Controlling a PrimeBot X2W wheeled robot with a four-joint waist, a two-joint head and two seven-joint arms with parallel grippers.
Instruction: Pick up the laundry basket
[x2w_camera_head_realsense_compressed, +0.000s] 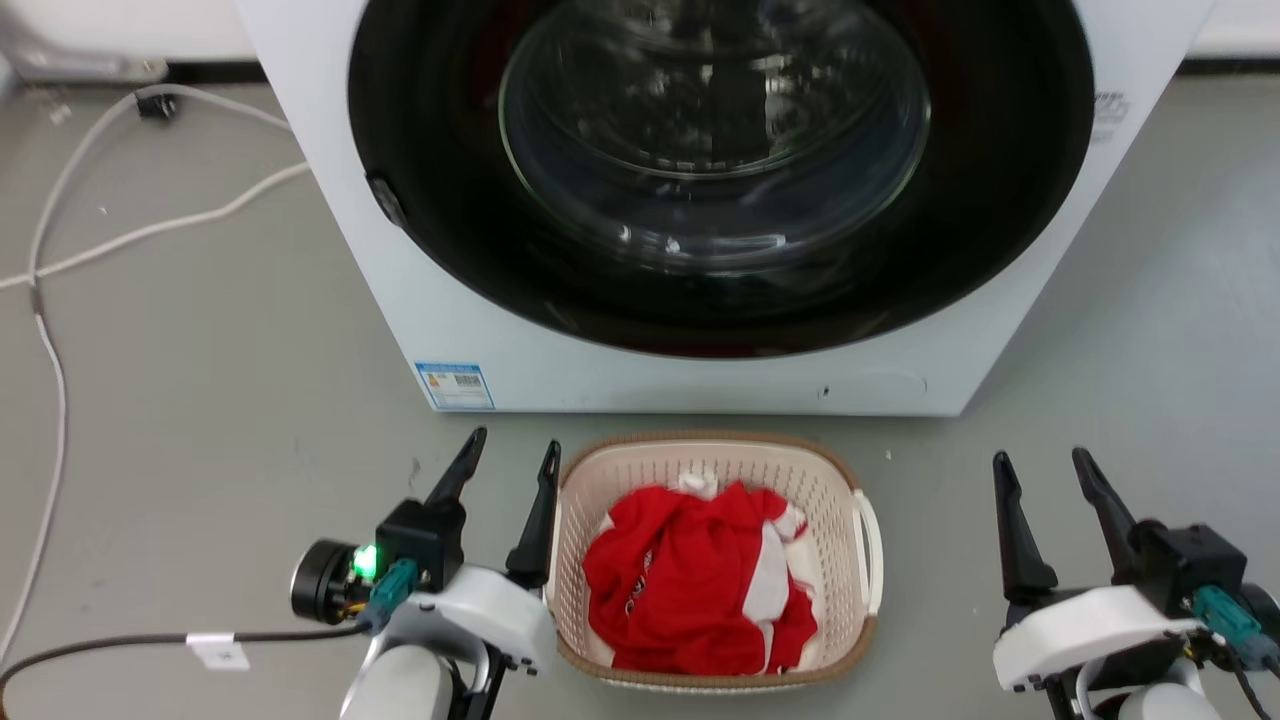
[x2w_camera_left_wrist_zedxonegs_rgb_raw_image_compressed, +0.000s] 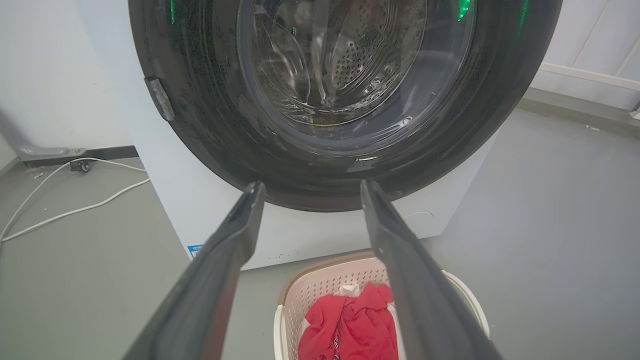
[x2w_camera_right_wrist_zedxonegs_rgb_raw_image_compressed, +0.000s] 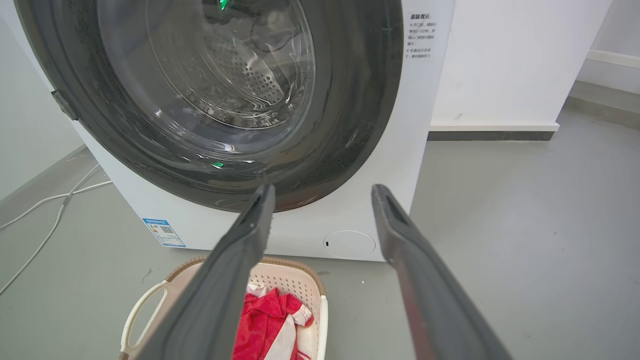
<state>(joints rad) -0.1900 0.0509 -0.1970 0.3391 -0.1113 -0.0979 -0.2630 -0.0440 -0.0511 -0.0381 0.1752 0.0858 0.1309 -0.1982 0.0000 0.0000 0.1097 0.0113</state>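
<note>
One white front-loading washing machine (x2w_camera_head_realsense_compressed: 700, 370) with a round dark glass door is standing here, carrying one blue label sticker (x2w_camera_head_realsense_compressed: 455, 385). One cream perforated plastic laundry basket (x2w_camera_head_realsense_compressed: 700, 460) is showing two white side handles (x2w_camera_head_realsense_compressed: 870, 550) and holding one red-and-white cloth heap (x2w_camera_head_realsense_compressed: 690, 580). Two white cables (x2w_camera_head_realsense_compressed: 170, 225) and one black cable (x2w_camera_head_realsense_compressed: 100, 640) are lying around. Two grippers are showing, left gripper (x2w_camera_head_realsense_compressed: 515, 440) and right gripper (x2w_camera_head_realsense_compressed: 1041, 455), two dark fingers each.

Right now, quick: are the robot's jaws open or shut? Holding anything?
Left gripper: open, holding nothing.
Right gripper: open, holding nothing.
</note>
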